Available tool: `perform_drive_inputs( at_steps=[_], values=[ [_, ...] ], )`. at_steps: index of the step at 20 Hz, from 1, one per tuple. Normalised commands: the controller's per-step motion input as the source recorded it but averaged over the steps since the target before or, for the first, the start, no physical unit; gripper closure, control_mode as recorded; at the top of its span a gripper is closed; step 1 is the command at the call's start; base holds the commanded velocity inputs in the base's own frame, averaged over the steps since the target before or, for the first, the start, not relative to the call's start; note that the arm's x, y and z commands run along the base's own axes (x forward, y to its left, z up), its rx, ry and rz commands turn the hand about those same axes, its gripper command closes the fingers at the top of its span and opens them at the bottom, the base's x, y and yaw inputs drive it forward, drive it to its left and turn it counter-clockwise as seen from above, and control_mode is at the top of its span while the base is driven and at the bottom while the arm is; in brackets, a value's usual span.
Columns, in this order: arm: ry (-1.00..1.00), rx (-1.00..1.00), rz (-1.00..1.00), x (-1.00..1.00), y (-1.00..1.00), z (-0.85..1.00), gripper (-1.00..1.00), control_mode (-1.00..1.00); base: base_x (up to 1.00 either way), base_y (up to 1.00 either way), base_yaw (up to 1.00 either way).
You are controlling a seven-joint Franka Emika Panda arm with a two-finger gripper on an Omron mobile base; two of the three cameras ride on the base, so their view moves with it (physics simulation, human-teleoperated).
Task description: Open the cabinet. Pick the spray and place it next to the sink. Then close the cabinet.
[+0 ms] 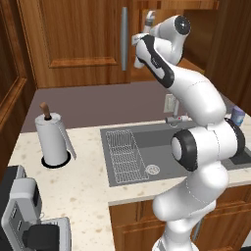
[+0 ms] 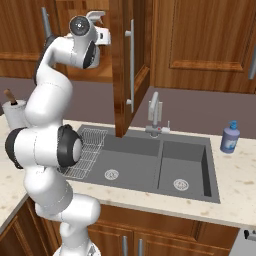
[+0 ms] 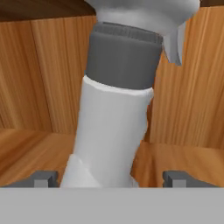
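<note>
The spray has a white body, a dark grey collar and a pale grey trigger head, and it leans to one side on the wooden shelf inside the cabinet. My gripper is open, with one fingertip on each side of the bottle's base and a gap at both sides. The cabinet's right door is swung out over the sink, while the left door stays shut. From the right base view, my hand reaches into the open cabinet, with the spray head just above it.
A chrome faucet stands behind the sink and a wire rack lies in its left basin. A blue soap bottle sits on the counter to the right. A paper towel roll and a grey appliance stand to the left.
</note>
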Motion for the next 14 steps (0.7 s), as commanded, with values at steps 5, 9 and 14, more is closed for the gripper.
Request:
perform_drive_inputs(
  at_steps=[5,9,14],
  values=[
    [0.0,0.0,-0.02,0.05,-0.14,-0.07,1.0,-1.0,0.0,0.0,0.0],
    [0.01,-0.02,-0.08,-0.06,-0.19,-0.1,1.0,-1.0,0.0,0.0,0.0],
    [0.0,-0.03,-0.08,-0.4,-0.17,-0.18,1.0,-1.0,0.0,0.0,0.0]
  ],
)
